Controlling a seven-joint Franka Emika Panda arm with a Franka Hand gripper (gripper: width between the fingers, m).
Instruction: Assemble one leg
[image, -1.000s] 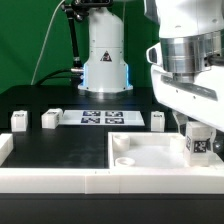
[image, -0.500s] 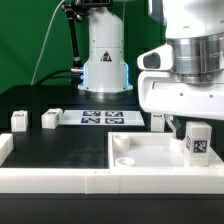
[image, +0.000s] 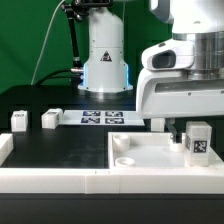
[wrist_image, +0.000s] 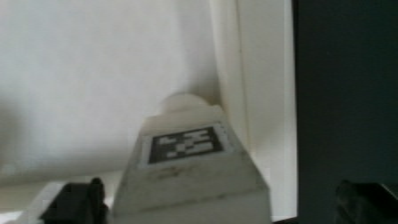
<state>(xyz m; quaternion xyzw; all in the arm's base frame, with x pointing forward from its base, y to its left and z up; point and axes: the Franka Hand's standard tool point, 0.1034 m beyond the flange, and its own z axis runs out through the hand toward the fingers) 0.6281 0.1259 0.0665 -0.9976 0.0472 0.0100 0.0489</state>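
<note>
One leg (image: 199, 140), a small white block with a black-and-white tag, stands upright on the large white panel (image: 150, 152) near its corner on the exterior view's right. My gripper (image: 183, 125) hangs just above and beside the leg's top, open. In the wrist view the leg (wrist_image: 187, 150) shows its tag between my two dark fingertips (wrist_image: 75, 202), which stand apart from it on either side. The gripper (wrist_image: 219, 205) holds nothing.
Two more legs (image: 18, 120) (image: 50, 118) stand on the black table at the exterior view's left, and a third (image: 158, 120) behind the panel. The marker board (image: 100, 117) lies in the middle. The robot base (image: 105, 60) stands behind. A white rim (image: 60, 180) runs along the front.
The gripper has stayed at about the same height and barely shifted sideways. The leg stays upright in the same place on the panel.
</note>
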